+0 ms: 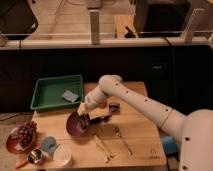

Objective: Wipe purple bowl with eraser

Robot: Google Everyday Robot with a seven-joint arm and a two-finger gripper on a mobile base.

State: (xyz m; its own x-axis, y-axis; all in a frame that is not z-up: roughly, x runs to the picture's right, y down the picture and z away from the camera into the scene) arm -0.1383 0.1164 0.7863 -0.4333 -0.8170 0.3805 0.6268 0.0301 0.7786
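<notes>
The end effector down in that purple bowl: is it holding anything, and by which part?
It cannot be told. The end effector sits over the purple bowl, but any eraser in its grip cannot be made out.

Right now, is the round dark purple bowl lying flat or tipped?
Tipped: purple bowl shows its inside, far rim raised, end effector over it.
</notes>
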